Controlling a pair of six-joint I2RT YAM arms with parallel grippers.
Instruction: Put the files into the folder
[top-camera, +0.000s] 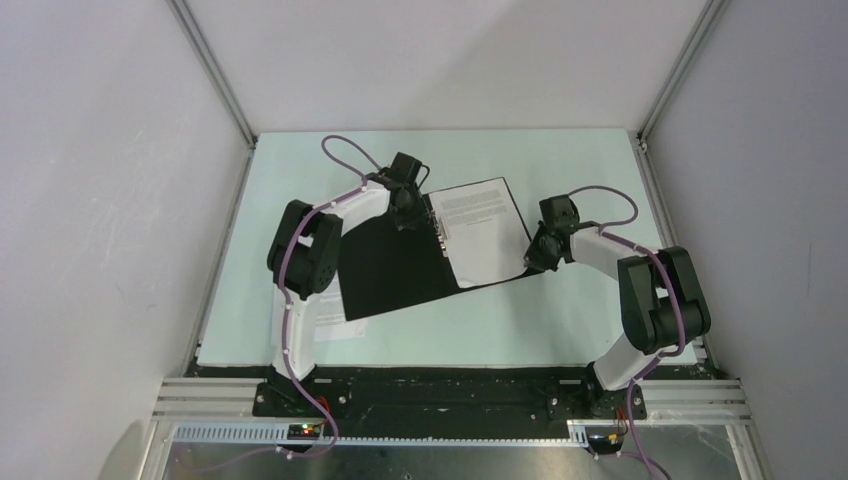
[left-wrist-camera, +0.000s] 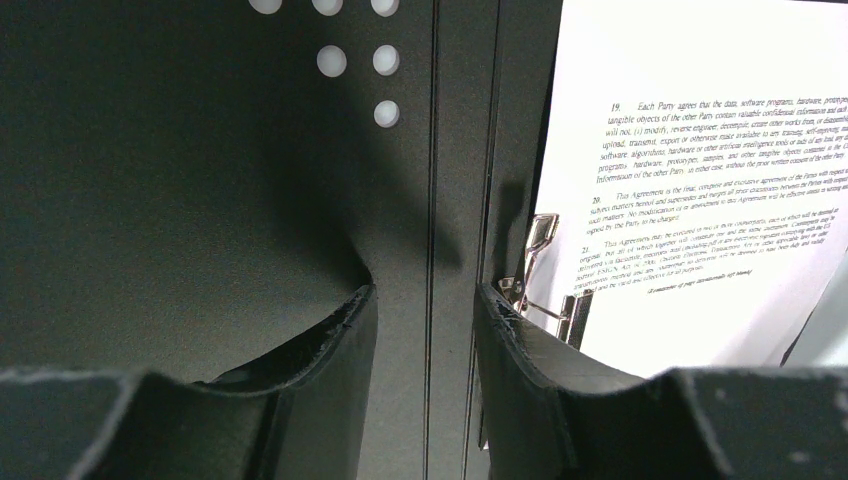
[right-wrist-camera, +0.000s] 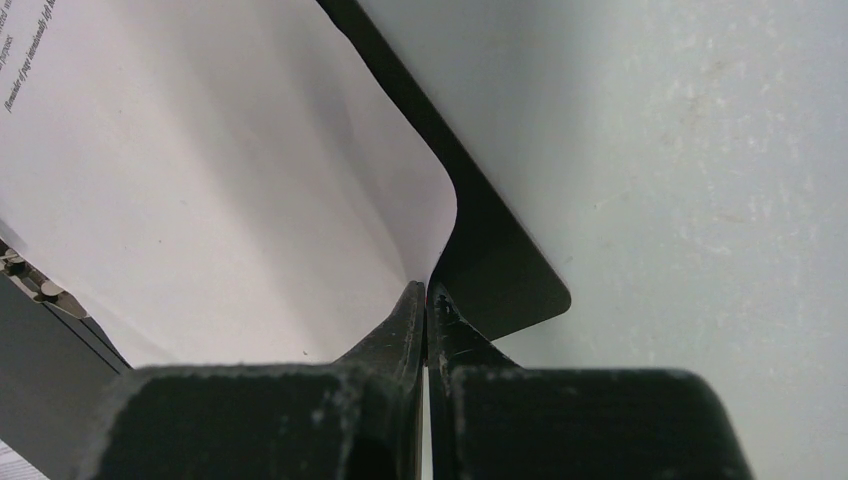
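Now, on my left, the left tool (left-wrist-camera: 425, 300) hangs with fingers apart above the spine of the open folder (top-camera: 390, 270), gripping nothing. The files (top-camera: 480, 235) lie on the folder's right half, on the worktop (top-camera: 570, 320). My right tool (right-wrist-camera: 427, 290) is pressed together at the sheets' near corner.

Flat rectangular document folder (top-camera: 395, 270), black inside: lies open, interior facing up, at the centre of the top view on the pale tabletop (top-camera: 560, 320), set askew to its edges. Left-hand leaf is bare black, with round pale dots (left-wrist-camera: 352, 60) near one edge. A metal clip (left-wrist-camera: 545, 285) stands beside the spine. White paper sheets (top-camera: 480, 235) with dense black print lie on the right-hand leaf, text up; their number cannot be told. The paper's lower right corner bows upward, and the black cover corner shows beyond it.
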